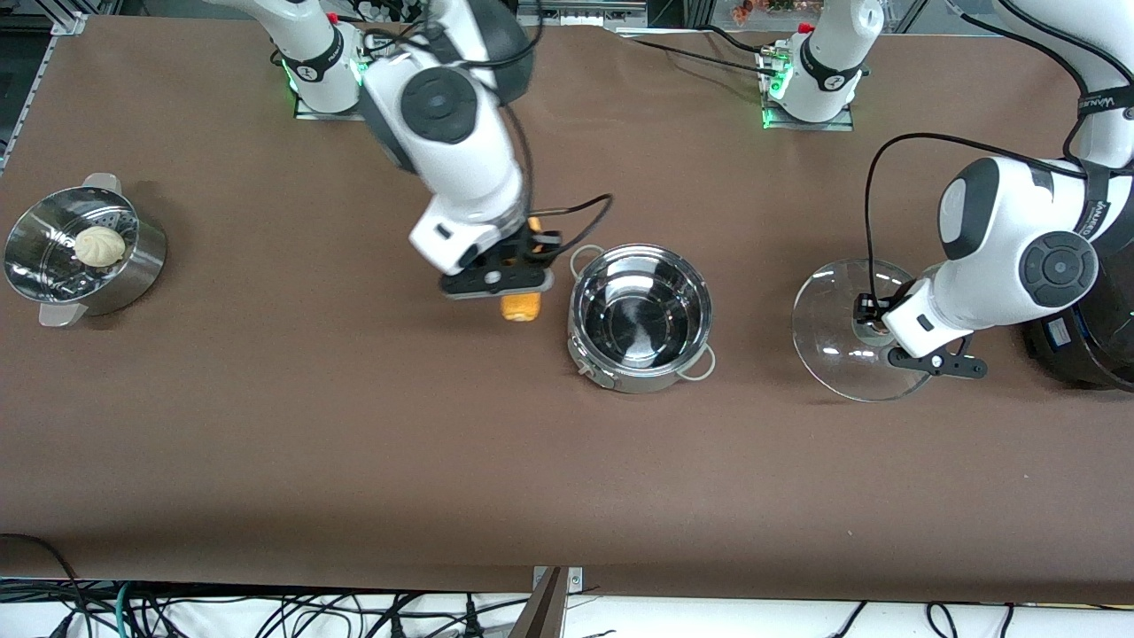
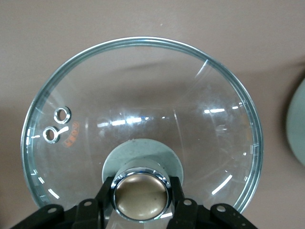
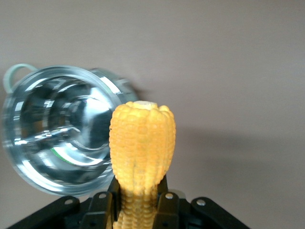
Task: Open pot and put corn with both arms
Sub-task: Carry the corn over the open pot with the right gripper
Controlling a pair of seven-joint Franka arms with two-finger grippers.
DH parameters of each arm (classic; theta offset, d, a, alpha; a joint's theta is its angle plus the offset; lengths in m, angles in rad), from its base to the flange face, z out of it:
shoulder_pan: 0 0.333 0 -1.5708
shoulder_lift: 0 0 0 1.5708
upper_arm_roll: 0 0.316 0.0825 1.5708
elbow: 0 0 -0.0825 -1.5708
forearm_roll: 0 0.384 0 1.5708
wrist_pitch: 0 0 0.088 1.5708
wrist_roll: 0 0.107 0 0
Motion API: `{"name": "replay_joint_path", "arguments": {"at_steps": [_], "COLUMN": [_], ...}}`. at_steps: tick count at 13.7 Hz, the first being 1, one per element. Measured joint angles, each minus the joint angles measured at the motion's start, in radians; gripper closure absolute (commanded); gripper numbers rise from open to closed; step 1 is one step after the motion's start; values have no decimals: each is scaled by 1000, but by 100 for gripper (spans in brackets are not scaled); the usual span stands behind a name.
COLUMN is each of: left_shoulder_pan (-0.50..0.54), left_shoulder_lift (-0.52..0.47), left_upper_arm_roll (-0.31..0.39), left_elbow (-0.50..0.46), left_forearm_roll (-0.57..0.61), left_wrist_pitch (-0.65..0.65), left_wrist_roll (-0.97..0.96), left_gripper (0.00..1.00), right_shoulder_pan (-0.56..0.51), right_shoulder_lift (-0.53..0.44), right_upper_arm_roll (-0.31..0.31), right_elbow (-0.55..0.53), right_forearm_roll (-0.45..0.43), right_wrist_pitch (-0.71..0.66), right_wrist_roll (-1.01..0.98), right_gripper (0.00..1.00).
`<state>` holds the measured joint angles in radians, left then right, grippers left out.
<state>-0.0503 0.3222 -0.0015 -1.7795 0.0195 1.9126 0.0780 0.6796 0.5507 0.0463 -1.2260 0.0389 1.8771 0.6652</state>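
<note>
The steel pot (image 1: 640,317) stands open and empty mid-table; it also shows as the pot (image 3: 57,129) in the right wrist view. Beside it, toward the right arm's end, my right gripper (image 1: 507,276) is shut on the yellow-orange corn (image 1: 520,307). In the right wrist view the corn (image 3: 142,143) sticks out from the right gripper (image 3: 138,202). Toward the left arm's end, my left gripper (image 1: 873,324) is shut on the copper-topped knob (image 2: 141,194) of the glass lid (image 1: 828,354), which is held tilted. The lid (image 2: 143,109) fills the left wrist view, the left gripper (image 2: 141,196) clamped around its knob.
A perforated steamer pot (image 1: 133,266) with a white bun (image 1: 99,245) stands at the right arm's end of the table. A black rice cooker (image 1: 1094,350) sits at the left arm's end, close to the lid. Brown cloth covers the table (image 1: 567,478).
</note>
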Motion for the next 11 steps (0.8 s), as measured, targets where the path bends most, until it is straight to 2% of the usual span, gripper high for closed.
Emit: {"name": "replay_joint_path", "arguments": {"at_steps": [2, 5, 7, 11], "left_shoulder_pan": [0, 0, 1, 0], "left_shoulder_lift": [0, 9, 24, 46], "left_upper_arm_roll": [15, 48, 62, 62], "left_elbow": [-47, -168, -226, -243], "left_forearm_roll": [-2, -3, -3, -16], "left_wrist_pitch": [66, 248, 326, 340], "left_wrist_roll": [22, 82, 104, 106], "left_gripper": [100, 100, 100, 100], "right_shoulder_pan": [55, 114, 140, 149], "right_shoulder_lift": [81, 209, 271, 346], "right_upper_arm_roll": [-6, -11, -13, -14], "right_elbow": [94, 219, 254, 267], "right_forearm_roll": [0, 0, -1, -1], "right_wrist_pitch": [-6, 3, 43, 162], "right_wrist_roll": [48, 108, 123, 125], "right_gripper": [100, 100, 100, 100]}}
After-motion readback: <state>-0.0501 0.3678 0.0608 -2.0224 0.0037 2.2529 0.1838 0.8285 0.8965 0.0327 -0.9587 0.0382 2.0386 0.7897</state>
